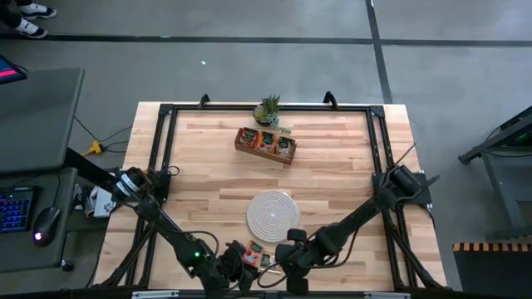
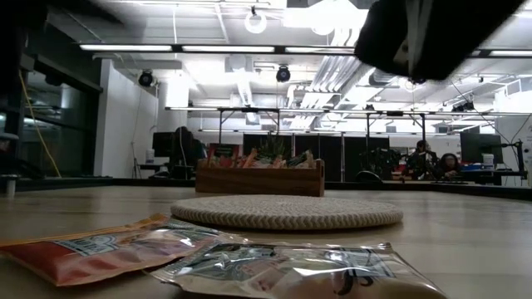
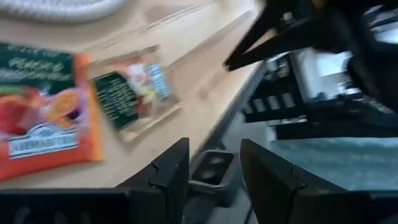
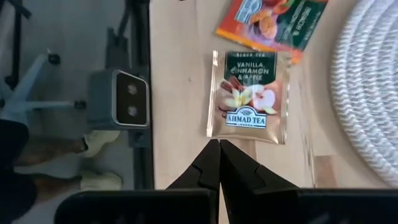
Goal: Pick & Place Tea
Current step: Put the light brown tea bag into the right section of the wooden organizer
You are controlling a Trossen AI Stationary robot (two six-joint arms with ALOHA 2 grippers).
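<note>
Spanning the scene, the wooden table carries everything, its near edge crowded by both arms. At its middle lies the round woven mat, and beyond that, toward the far edge, the brown wooden tray holds several orange-red tea sachets, a small potted plant just behind it. Two more sachets lie flat near the front edge, just beside the mat: an orange-red sachet and a beige vanilla sachet, their edges overlapping. The right gripper hovers just short of the beige sachet, fingers pressed together on nothing. The left gripper sits beside the orange one, jaws spread, empty
</note>
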